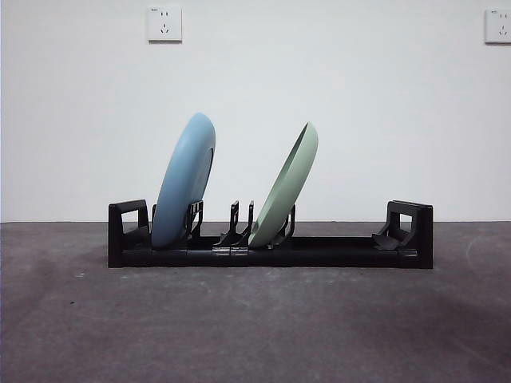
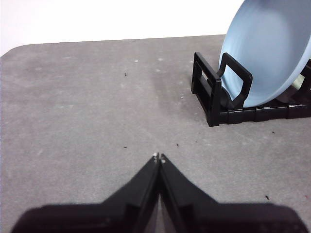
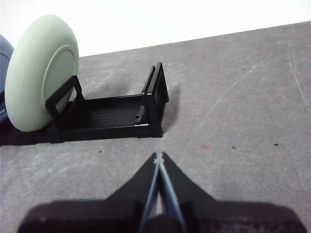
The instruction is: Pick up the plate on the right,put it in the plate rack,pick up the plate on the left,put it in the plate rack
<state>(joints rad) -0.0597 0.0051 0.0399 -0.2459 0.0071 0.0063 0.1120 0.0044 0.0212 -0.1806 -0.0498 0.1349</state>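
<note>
The black plate rack [image 1: 319, 251] lies across the grey table. A blue plate [image 1: 186, 179] stands tilted in its left slots, and a pale green plate [image 1: 287, 185] leans in the slots near the middle. In the left wrist view the blue plate [image 2: 272, 53] sits by the rack's end block [image 2: 221, 90], well away from my left gripper [image 2: 159, 156], which is shut and holds nothing. In the right wrist view the green plate [image 3: 41, 70] stands in the rack [image 3: 116, 116], and my right gripper [image 3: 158, 156] is shut and empty, back from the rack's end. Neither arm shows in the front view.
Bare grey table [image 1: 255, 327] runs in front of the rack. A white wall with two sockets [image 1: 164, 23] stands behind. The rack's right section holds no plate.
</note>
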